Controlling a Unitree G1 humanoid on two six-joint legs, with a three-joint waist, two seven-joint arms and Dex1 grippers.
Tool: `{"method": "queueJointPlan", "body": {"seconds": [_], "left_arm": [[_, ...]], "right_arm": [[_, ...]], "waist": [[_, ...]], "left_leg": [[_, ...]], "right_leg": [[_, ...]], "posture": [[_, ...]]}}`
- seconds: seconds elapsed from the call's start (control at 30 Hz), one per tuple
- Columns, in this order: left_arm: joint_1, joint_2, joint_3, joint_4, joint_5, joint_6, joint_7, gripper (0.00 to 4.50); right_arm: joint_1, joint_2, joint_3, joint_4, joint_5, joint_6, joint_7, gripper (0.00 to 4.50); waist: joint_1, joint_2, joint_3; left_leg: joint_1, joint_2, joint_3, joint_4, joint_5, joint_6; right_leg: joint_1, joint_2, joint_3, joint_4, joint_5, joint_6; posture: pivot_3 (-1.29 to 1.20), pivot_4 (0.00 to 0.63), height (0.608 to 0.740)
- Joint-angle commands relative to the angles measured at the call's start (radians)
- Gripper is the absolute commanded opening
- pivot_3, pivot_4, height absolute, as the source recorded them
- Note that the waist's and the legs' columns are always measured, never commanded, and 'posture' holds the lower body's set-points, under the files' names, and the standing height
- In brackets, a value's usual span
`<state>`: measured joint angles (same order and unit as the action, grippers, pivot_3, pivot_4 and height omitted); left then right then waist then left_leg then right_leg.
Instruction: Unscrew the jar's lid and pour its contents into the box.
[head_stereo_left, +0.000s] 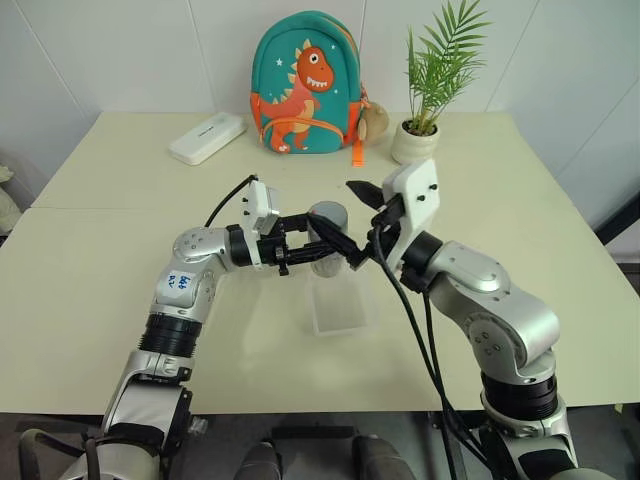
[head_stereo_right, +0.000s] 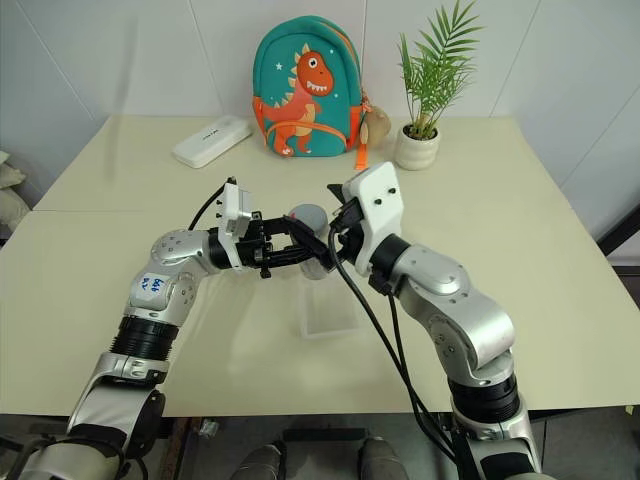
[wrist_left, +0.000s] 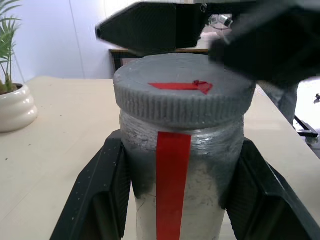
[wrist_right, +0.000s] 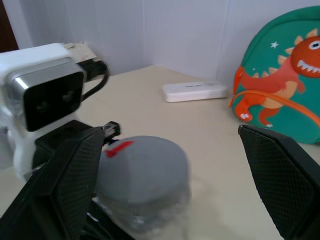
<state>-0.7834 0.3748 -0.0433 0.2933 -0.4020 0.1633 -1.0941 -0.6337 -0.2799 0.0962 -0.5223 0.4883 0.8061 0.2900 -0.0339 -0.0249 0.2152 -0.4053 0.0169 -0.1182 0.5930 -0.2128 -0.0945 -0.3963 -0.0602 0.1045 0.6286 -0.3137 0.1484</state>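
My left gripper is shut on the jar, holding it upright above the table. It is a small clear jar with a red strip down its side. The grey ribbed lid, marked with a red arrow, sits on top of the jar. My right gripper is open and comes in from the right, one finger on each side of the lid without touching it. The box, a shallow clear tray, lies on the table just below the jar. I cannot make out the contents through the jar's wall.
A teal dinosaur backpack stands at the back middle of the table. A flat white oblong case lies to its left. A palm in a white pot stands to its right. A seam crosses the table's left half.
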Motion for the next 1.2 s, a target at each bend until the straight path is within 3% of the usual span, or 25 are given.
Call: {"method": "queueJointPlan", "body": {"seconds": [0.03,0.33,0.57,0.8,1.2], "left_arm": [[-0.037,-0.015,-0.003,-0.006,0.004,-0.010,-0.003,2.09],[-0.043,-0.017,0.001,-0.001,0.009,-0.001,-0.012,2.09],[-0.034,-0.015,-0.001,0.000,0.015,0.003,-0.014,2.09],[-0.022,0.001,-0.004,-0.006,0.012,0.017,-0.037,2.09],[-0.062,0.020,-0.014,0.086,0.019,-0.003,-0.146,2.09]], "right_arm": [[-0.012,0.017,0.013,-0.030,-0.015,0.016,-0.026,4.50],[-0.003,0.021,0.018,-0.031,-0.040,0.038,-0.034,4.50],[-0.007,0.026,-0.009,-0.058,-0.015,0.029,-0.013,2.65],[-0.015,0.010,-0.019,-0.060,0.019,0.021,0.050,2.65],[-0.107,-0.102,0.003,-0.047,0.206,-0.001,0.416,2.65]], "waist": [[0.001,0.000,0.000],[0.000,0.000,0.000],[0.000,0.000,0.000],[0.000,0.000,0.000],[-0.001,0.000,0.000]], "left_leg": [[0.000,0.000,0.000,0.000,0.000,0.000],[0.000,0.000,0.000,0.000,0.000,0.000],[0.000,0.000,0.000,0.000,0.000,0.000],[0.000,0.000,0.000,0.000,0.000,0.000],[0.000,0.000,0.000,-0.001,0.000,0.000]], "right_leg": [[0.000,0.000,0.000,0.000,0.000,0.000],[0.000,0.000,0.000,0.000,0.000,0.000],[0.000,0.000,0.000,0.000,0.000,0.000],[0.000,0.000,0.000,0.000,0.000,0.000],[0.000,0.000,0.000,-0.001,0.000,0.000]], "posture": [[0.00,0.150,0.740],[0.00,0.150,0.740],[0.00,0.150,0.740],[0.00,0.150,0.740],[0.00,0.150,0.740]]}}
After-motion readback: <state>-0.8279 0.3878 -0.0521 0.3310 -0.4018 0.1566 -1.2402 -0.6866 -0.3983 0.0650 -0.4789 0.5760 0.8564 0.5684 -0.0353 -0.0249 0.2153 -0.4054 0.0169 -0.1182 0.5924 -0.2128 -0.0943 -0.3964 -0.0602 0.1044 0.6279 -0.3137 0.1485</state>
